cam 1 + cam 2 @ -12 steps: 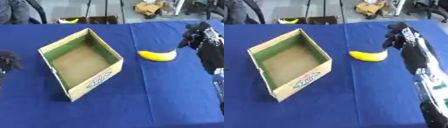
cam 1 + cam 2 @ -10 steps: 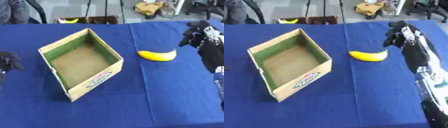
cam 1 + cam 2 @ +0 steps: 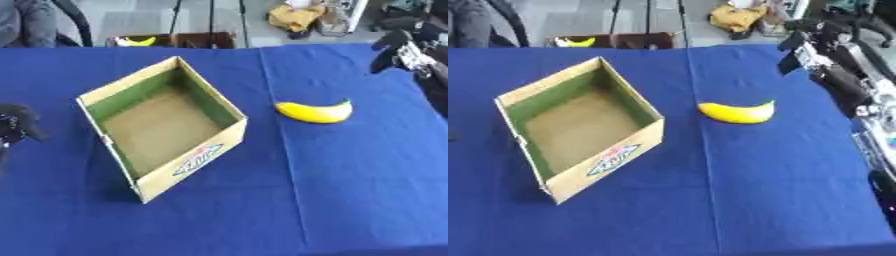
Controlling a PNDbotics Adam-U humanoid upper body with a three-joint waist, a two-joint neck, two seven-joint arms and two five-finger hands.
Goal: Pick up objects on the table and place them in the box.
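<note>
The banana (image 3: 315, 111) lies on the blue cloth (image 3: 350, 190) just right of the box (image 3: 162, 125), apart from it, yellow, curved, tips turned up and away, nothing touching it. My right hand (image 3: 802, 47) has lifted farther up and back from the banana than a moment ago, so the reach has not started closing; it holds nothing, and I cannot tell how far its fingers are spread. The box stands open and empty, its inside green. My left hand (image 3: 16, 125) rests left of the box, fingers curled, holding nothing.

Yellow banana (image 3: 315, 111) on blue tablecloth (image 3: 350, 190); tan cardboard box (image 3: 162, 126) (green-lined walls, blue logo).
</note>
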